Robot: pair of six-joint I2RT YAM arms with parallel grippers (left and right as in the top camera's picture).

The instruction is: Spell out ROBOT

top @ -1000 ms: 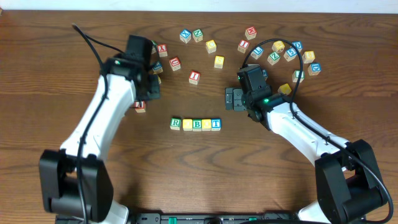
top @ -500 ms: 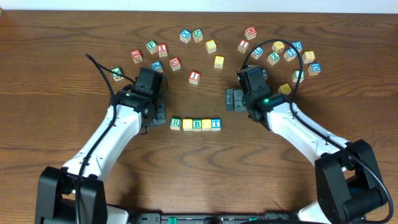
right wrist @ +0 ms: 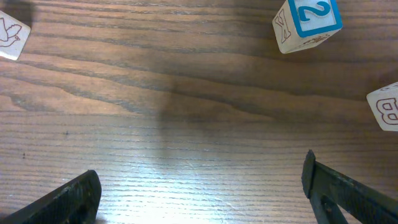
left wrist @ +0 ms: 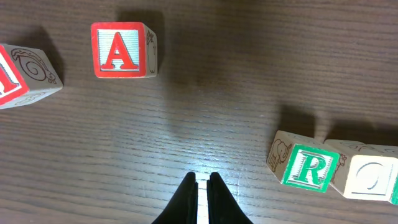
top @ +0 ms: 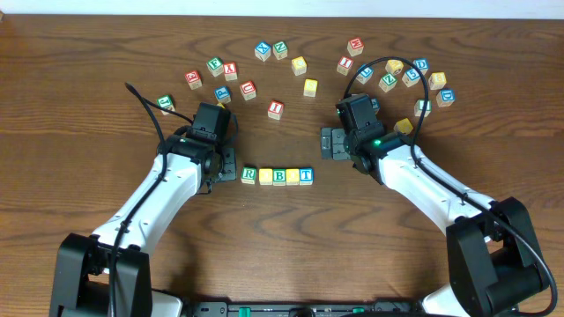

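A row of letter blocks lies at the table's centre: a green R (top: 249, 175), a yellow block (top: 265, 175), a green B (top: 279, 176), another yellow block (top: 293, 176) and a blue T (top: 306, 175). My left gripper (top: 226, 165) is shut and empty, just left of the R. In the left wrist view its fingertips (left wrist: 203, 181) touch over bare wood, with the R (left wrist: 308, 168) and an O block (left wrist: 368, 180) to the right. My right gripper (top: 328, 141) is open and empty up-right of the row, jaws wide (right wrist: 199, 186).
Loose letter blocks lie at the back left (top: 215, 64), back centre (top: 280, 49) and back right (top: 394, 65); a red I (top: 276, 107) sits above the row. A red A block (left wrist: 121, 50) lies ahead of my left gripper. A blue-edged block (right wrist: 308, 22) lies ahead of my right gripper.
My left arm has swung from the back-left blocks down toward the row, and its gripper now sits beside the R. The right arm and the row have not moved.
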